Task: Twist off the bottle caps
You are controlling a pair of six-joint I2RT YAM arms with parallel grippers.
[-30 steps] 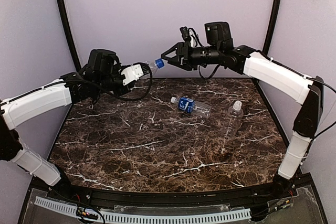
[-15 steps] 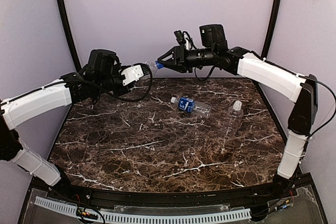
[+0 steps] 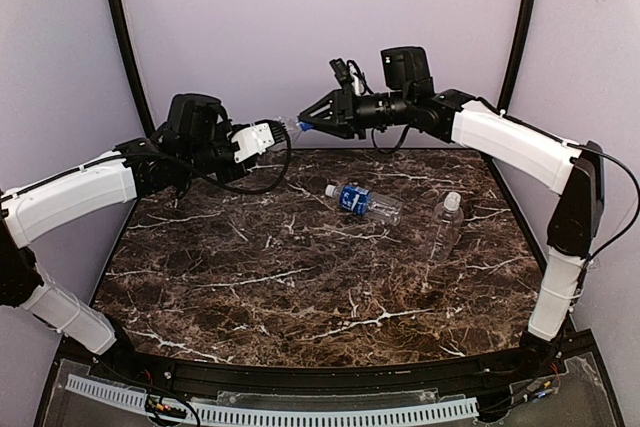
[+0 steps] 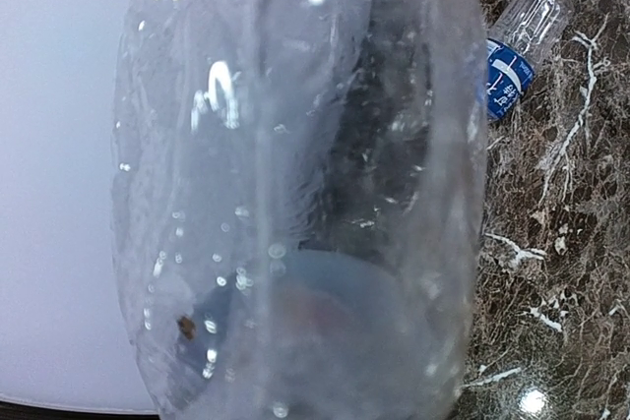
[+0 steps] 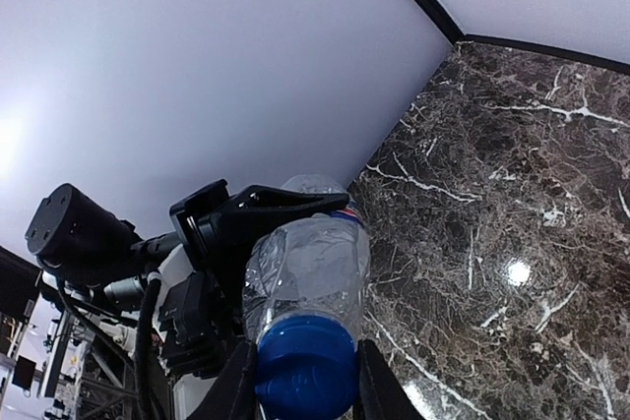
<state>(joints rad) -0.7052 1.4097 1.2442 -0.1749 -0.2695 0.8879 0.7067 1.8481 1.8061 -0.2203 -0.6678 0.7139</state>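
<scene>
My left gripper [image 3: 272, 134] is shut on a clear bottle [image 3: 290, 127] and holds it level in the air at the back, neck pointing right. That bottle [image 4: 295, 184] fills the left wrist view and hides the fingers. My right gripper [image 3: 306, 125] is closed round its blue cap [image 5: 305, 366], with one finger [image 5: 234, 386] touching each side. The left arm's black fingers [image 5: 281, 206] clamp the bottle body [image 5: 310, 263]. A bottle with a blue label [image 3: 362, 201] and white cap [image 3: 331, 189] lies on the table. A plain bottle [image 3: 445, 222] with a white cap [image 3: 452, 201] lies to its right.
The dark marble table [image 3: 300, 287] is walled by lilac panels behind and at the sides. The labelled bottle also shows in the left wrist view [image 4: 517, 46]. Both arms meet high above the table's back edge.
My right gripper has moved left onto the held bottle's blue cap and its jaws have narrowed round it. The left arm and the two lying bottles have not moved.
</scene>
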